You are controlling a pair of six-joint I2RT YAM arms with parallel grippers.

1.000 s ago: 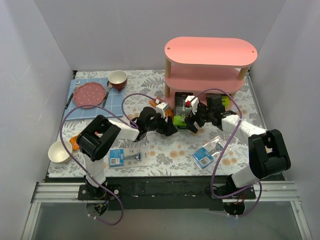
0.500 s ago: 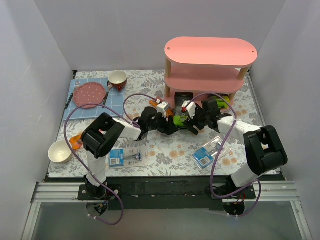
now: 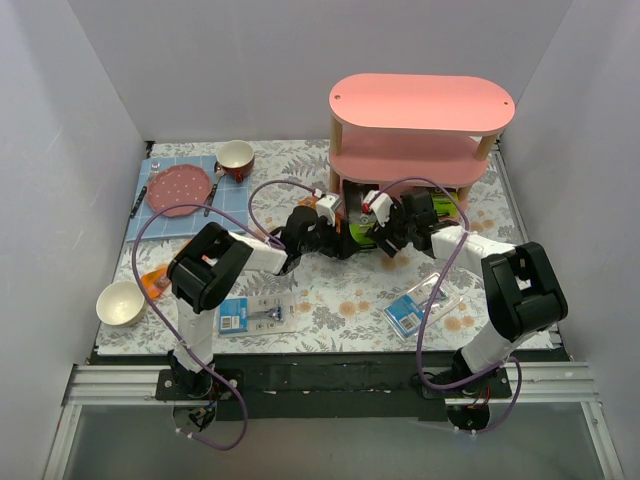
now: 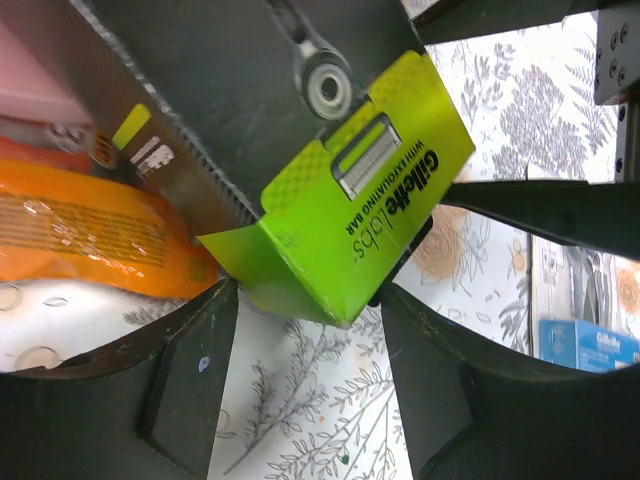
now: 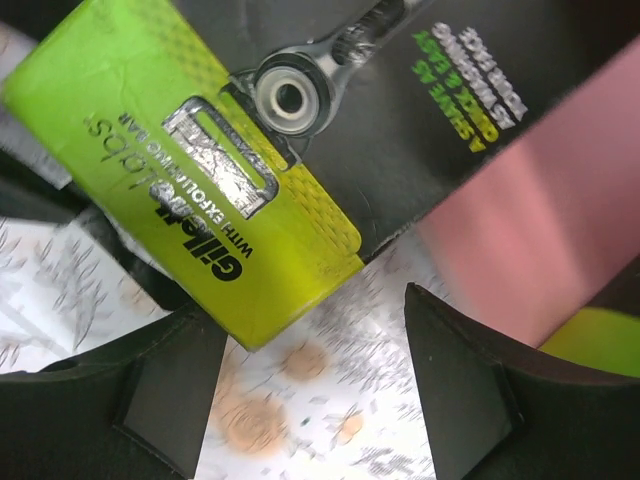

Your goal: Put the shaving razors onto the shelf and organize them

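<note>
**Reader:** Where is the pack, and which gripper has it?

**Robot:** The dark grey razor box (image 4: 370,200) with the lime-green end lies just in front of the pink three-tier shelf (image 3: 420,100), at its lowest board. My left gripper (image 4: 310,290) stands part open, with a corner of the green end between its fingers. My right gripper (image 5: 315,300) is closing on the same end and grips nothing yet.

**Reader:** Orientation?

**Robot:** The long axis is slanted to the shelf's front — dark end toward the shelf, lime end away from it, printed face up.

**Reader:** Hazards?

**Robot:** I judge three. A corner pinch would let the box pivot or slip under a push. Skewed as it is, the box may jam against the shelf's light wooden post (image 3: 337,130). The orange foil packet (image 4: 90,235), touching the box at the shelf's foot, could be dragged in too.
</note>
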